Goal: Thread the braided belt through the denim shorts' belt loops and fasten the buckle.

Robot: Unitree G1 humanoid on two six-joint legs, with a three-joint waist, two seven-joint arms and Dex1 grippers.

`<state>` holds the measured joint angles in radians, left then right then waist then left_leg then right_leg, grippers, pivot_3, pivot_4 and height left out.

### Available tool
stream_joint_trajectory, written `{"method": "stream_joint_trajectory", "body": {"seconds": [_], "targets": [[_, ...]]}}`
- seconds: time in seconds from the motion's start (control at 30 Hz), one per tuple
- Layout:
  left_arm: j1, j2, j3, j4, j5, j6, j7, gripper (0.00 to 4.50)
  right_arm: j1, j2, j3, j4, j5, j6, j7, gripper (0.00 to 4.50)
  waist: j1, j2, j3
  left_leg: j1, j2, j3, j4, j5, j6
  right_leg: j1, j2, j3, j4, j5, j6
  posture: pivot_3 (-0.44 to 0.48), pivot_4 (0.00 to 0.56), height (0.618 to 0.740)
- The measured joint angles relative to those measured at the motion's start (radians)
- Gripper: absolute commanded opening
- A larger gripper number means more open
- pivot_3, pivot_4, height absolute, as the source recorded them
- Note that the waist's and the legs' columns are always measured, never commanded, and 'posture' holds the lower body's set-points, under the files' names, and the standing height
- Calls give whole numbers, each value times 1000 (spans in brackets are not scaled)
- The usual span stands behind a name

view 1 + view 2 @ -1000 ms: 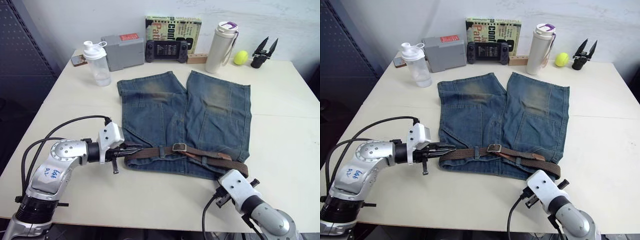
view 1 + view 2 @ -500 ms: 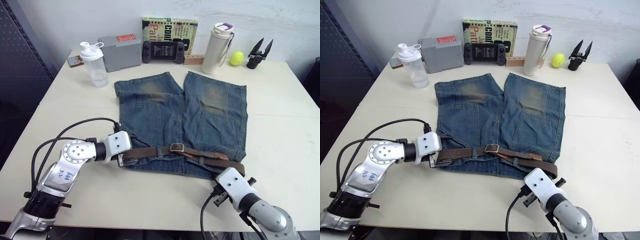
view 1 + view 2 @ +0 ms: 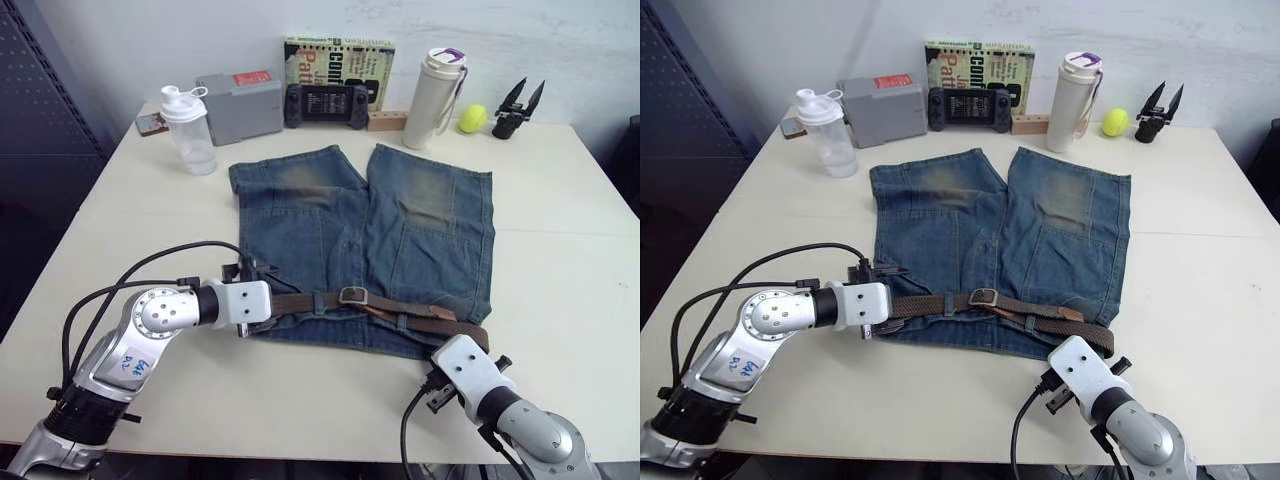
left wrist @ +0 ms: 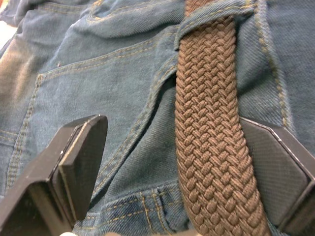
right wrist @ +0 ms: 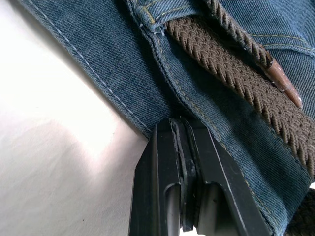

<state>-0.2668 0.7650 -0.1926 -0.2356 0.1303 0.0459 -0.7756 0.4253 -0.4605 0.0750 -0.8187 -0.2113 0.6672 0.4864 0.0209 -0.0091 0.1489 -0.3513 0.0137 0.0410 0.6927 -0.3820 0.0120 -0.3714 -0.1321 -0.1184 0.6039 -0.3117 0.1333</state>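
The denim shorts [image 3: 400,230] lie flat on the table, waistband toward me. The braided belt [image 3: 310,302] runs along the waistband through the belt loops [image 3: 322,303], with the buckle [image 3: 353,295] near the middle. Its leather tip [image 5: 283,83] rests on the right part of the waistband. My left gripper [image 3: 262,300] is open wide at the shorts' left end, its fingers [image 4: 78,162] straddling the belt [image 4: 211,128] and the denim under it. My right gripper [image 5: 184,162] is shut, its tips against the waistband edge at the right end.
Along the far edge of the table [image 3: 560,230] stand a shaker bottle [image 3: 188,130], a grey box [image 3: 240,105], a book [image 3: 338,60], a game controller [image 3: 322,103], a white thermos [image 3: 432,85], a yellow ball [image 3: 470,118] and a black gripper tool [image 3: 518,110].
My left gripper has opened wide and moved right, from beside the belt's left end to straddling it. The right gripper has stayed put. The head camera shifted slightly.
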Motion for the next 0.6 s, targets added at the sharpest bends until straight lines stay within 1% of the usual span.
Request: {"method": "stream_joint_trajectory", "body": {"seconds": [0.17,0.37,0.43,0.5,0.53,0.6], "targets": [[25,1,7,-55,8,46,-9,4478,-6,0,1,0,6,9,0,0,-1,0,0,0,0,0,0,0,0,0,0,0,0,0,0,0,150,731],[29,-19,1,-78,90,62,49,4478,-8,0,5,0,6,12,-4,0,-1,-1,-1,0,0,0,0,0,0,0,0,0,0,0,0,0,150,731],[41,-30,-6,-97,140,53,83,3937,-9,0,8,0,6,14,-7,0,-1,-1,-1,0,1,0,0,0,0,0,0,1,0,0,0,0,150,731],[57,-41,-12,-113,160,53,93,3489,-10,0,9,-2,6,18,-10,0,-2,-1,-1,0,1,0,0,0,0,0,0,1,0,0,0,0,150,731],[69,-45,-16,-119,164,54,96,2987,-11,0,11,-3,6,20,-11,0,-2,-1,-1,0,1,0,0,0,0,0,0,1,0,0,0,0,150,731],[116,-44,-19,-169,175,55,94,2208,-15,1,15,-7,7,31,-13,0,-5,-1,-1,0,3,0,0,0,0,0,0,1,1,0,-1,0,150,731]]}}
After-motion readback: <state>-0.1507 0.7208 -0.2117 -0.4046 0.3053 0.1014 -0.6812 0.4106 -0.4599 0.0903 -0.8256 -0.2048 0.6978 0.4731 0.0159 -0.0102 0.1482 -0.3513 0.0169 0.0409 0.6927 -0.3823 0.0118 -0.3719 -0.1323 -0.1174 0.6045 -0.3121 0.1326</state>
